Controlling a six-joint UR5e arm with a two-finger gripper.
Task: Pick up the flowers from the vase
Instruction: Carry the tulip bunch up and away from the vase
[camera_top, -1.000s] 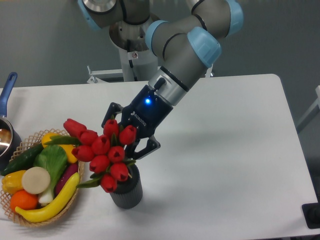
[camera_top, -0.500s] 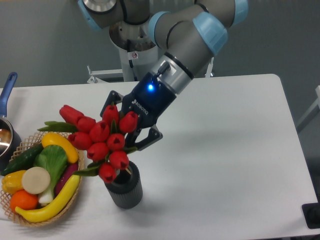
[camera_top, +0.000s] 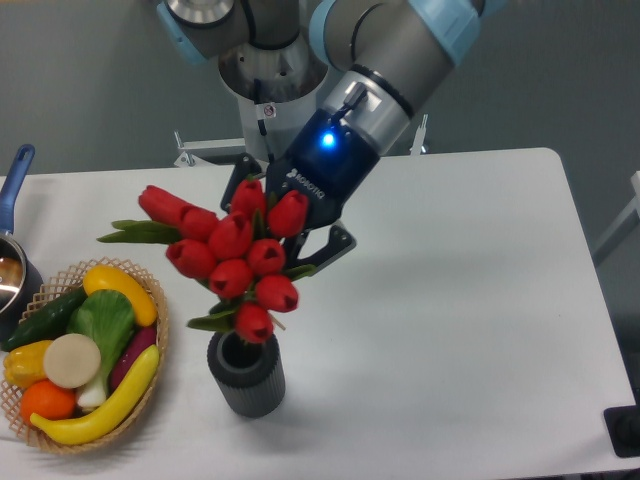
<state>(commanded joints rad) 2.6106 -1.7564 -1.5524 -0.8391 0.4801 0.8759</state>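
One bunch of flowers (camera_top: 232, 262), one vase (camera_top: 246, 375), one wicker basket (camera_top: 152, 395), one pot (camera_top: 12, 262).

Red tulip buds of the flowers (camera_top: 237, 262) look like smooth, slightly glossy plastic, with matt green leaves, held right at the gripper (camera_top: 290, 225). The gripper is dark, matt plastic or metal with white lettering and a glowing blue light; the arm behind it has brushed grey metal and satin pale-blue plastic caps. Just below the gripper, the vase (camera_top: 246, 376) is matt dark grey with ribbed sides. Left of it, a woven wicker basket (camera_top: 150, 395) holds shiny plastic-looking produce. The table (camera_top: 460, 330) is smooth matt white.
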